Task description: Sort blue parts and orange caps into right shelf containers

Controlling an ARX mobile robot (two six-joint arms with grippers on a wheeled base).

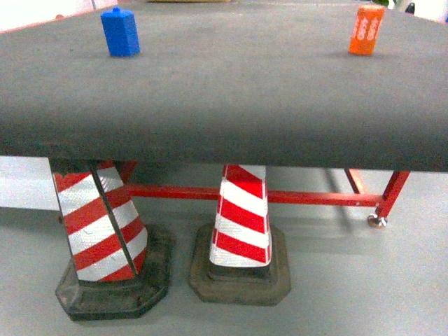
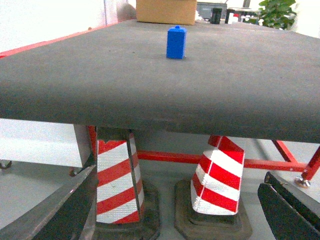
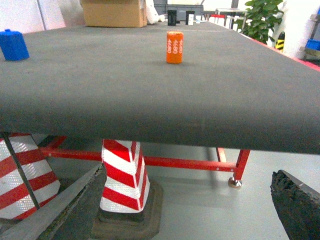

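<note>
One blue part [image 1: 120, 31] and one orange cap [image 1: 366, 29] stand on a dark grey tabletop [image 1: 224, 91], well apart, the blue part toward the far left and the cap toward the far right in the head view; both are upright, long axes vertical, and the cap's white "4680" print runs up its side. Two red-and-white striped traffic cones [image 1: 103, 224] [image 1: 242, 217] stand on the floor beneath the table, beside its red frame [image 1: 308, 197]. The left wrist view shows only the blue part [image 2: 176, 42], with a cardboard box [image 2: 166, 11] at the table's far edge; the right wrist view shows the cap [image 3: 174, 47] near centre, the blue part [image 3: 13, 45] at the left margin, the same box [image 3: 111, 12] and a potted plant [image 3: 260, 20]. The left gripper [image 2: 175, 210] and right gripper [image 3: 185, 210] each appear as two dark fingers [image 2: 60, 207] [image 3: 297, 200] spread wide apart below table level, gripping nothing
</note>
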